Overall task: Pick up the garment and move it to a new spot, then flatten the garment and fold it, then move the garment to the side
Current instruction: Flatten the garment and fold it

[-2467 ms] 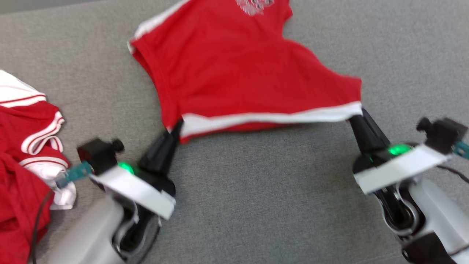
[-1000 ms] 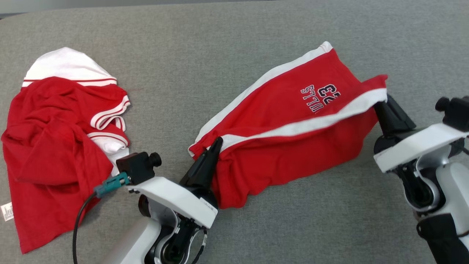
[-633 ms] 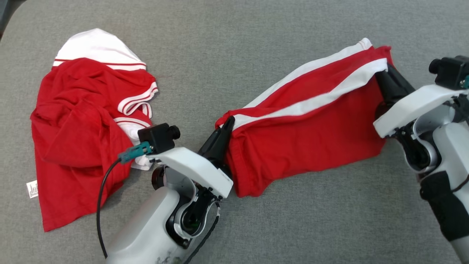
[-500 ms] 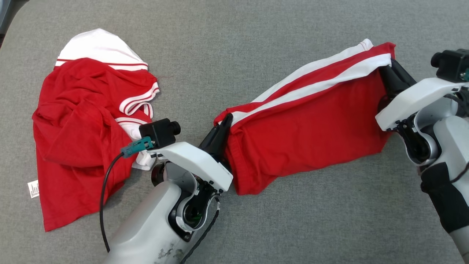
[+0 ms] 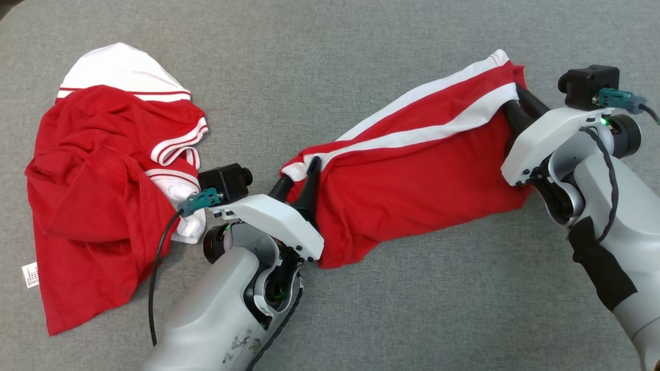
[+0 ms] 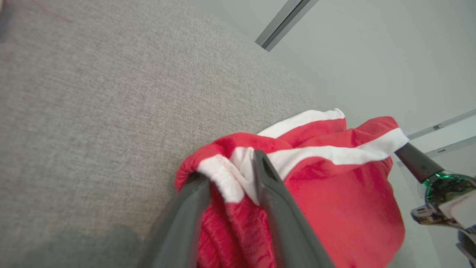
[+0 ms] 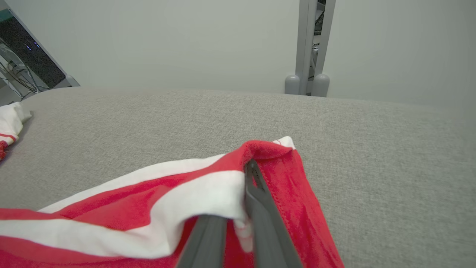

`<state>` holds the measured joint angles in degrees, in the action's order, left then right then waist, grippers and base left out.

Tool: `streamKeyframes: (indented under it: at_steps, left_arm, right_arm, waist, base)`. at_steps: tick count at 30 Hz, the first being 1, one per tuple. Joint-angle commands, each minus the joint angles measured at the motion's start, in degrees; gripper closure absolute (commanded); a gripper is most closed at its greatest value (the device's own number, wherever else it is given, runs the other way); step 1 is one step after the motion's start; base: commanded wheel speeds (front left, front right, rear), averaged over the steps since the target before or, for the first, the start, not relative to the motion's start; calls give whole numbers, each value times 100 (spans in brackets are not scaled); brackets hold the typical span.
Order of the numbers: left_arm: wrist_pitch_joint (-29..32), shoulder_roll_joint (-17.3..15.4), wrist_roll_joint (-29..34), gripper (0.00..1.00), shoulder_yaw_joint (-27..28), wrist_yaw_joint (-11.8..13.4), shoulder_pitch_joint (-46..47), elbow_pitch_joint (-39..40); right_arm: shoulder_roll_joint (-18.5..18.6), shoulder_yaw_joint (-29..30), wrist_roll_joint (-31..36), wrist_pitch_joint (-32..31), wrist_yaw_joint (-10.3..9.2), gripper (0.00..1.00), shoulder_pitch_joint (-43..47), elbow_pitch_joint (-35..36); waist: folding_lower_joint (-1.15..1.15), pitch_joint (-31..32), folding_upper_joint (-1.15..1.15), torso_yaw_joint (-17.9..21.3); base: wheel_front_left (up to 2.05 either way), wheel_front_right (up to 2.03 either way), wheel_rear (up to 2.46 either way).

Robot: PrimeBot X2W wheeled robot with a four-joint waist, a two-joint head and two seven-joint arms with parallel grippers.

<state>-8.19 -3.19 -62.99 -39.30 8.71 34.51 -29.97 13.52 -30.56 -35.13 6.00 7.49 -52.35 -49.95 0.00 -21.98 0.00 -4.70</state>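
While the right end effector [image 5: 510,97] pinches the garment [image 5: 412,180], the left end effector [image 5: 299,172] gapes.

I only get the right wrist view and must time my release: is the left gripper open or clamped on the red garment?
Observer: Open. In the left wrist view the left gripper has its fingers apart, with the white waistband of the red garment lying between them.
Operator: Is the garment down on the surface?
Observer: In the head view its lower edge lies on the grey surface, and it spans from the left gripper to the right gripper.
Operator: Anything near the left arm?
Observer: A second garment, crumpled, red and white, lies close beside that arm's wrist camera.
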Motion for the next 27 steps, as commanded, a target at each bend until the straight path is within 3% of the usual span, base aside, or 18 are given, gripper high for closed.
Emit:
streamKeyframes:
  at_steps: [1,10,15,19,23,27]
  left_arm:
    - [-63,-26,119,0,-52,52,104,-80]
    - [-480,-443,601,0,-202,286,-361,297]
    - [-661,-936,1403,0,-379,716,-823,1211]
    - [-699,-1135,2018,0,-396,1067,-1170,2006]
    - [-703,-1113,2706,0,-237,1310,-1420,2632]
    - [-704,-993,3213,0,-136,1226,-1608,2885]
  right_arm:
    - [22,-102,128,154,1,0,-127,-137]
    - [207,-665,459,343,0,0,-274,-178]
    - [531,-927,449,-71,0,0,-177,11]
    - [748,-1103,349,-602,0,0,-67,148]
    - [861,-1190,351,-932,0,0,17,156]
    - [961,-1155,461,-1132,0,0,-44,-23]
  waist:
    - [0,8,0,25]
    - [0,227,0,218]
    - [0,300,0,226]
    - [0,264,0,128]
    - [0,197,0,-22]
    - [0,134,0,-197]
  base:
    - [0,0,0]
    - [0,0,0]
    - [0,0,0]
    - [0,0,0]
    - [0,0,0]
    - [0,0,0]
